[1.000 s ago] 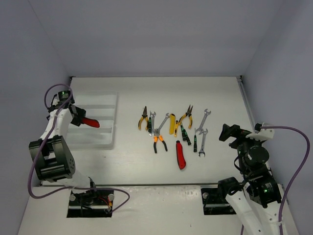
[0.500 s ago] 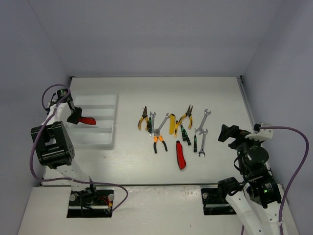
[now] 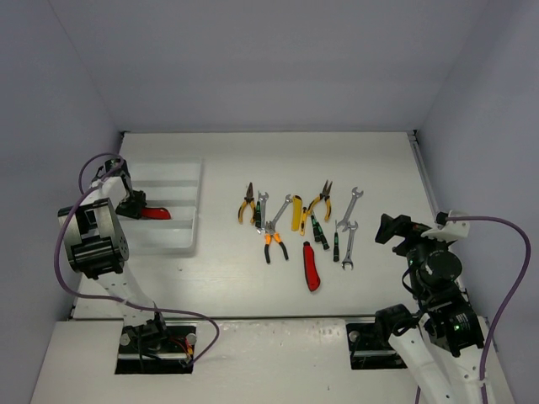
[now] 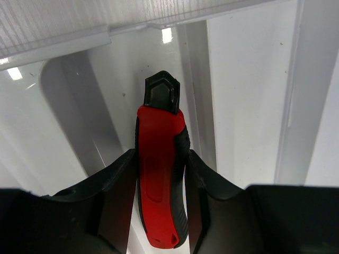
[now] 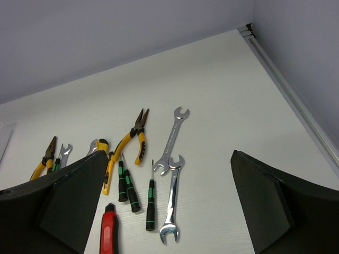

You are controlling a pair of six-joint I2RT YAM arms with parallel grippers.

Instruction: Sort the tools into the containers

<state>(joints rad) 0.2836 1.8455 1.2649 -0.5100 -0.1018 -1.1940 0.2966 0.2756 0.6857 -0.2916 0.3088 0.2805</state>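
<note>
My left gripper is shut on a red and black cutter inside the white organiser tray. In the left wrist view the cutter sits between my black fingers, low over a long compartment beside a divider; I cannot tell whether it touches the floor. The other tools lie in a group at the table's middle: orange pliers, yellow pliers, a yellow cutter, a second red cutter, screwdrivers and wrenches. My right gripper is open and empty, right of them.
The right wrist view shows the yellow pliers, two wrenches, screwdrivers and the second red cutter ahead of my gripper. A metal rail edges the table's right side. Grey walls enclose the table.
The left arm has folded in and lowered the red cutter deeper into the tray. The right arm and the tools on the table have not moved.
</note>
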